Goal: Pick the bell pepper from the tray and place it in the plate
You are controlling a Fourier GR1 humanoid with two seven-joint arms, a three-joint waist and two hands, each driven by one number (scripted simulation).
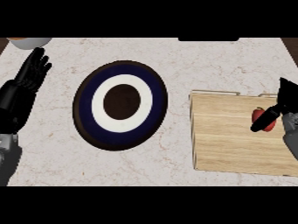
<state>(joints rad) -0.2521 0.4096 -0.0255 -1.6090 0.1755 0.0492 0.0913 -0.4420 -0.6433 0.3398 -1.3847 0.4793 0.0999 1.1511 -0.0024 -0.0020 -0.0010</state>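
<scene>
Our black right hand [268,122] lies against a small red bell pepper [259,113] on a pale wooden tray [235,144]; we cannot tell its grasp.

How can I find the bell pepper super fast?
Look at the wooden tray on the right side of the counter. Toward its far right corner, partly under the robot's black right hand, sits the bell pepper. It is the only small red thing there.
</scene>
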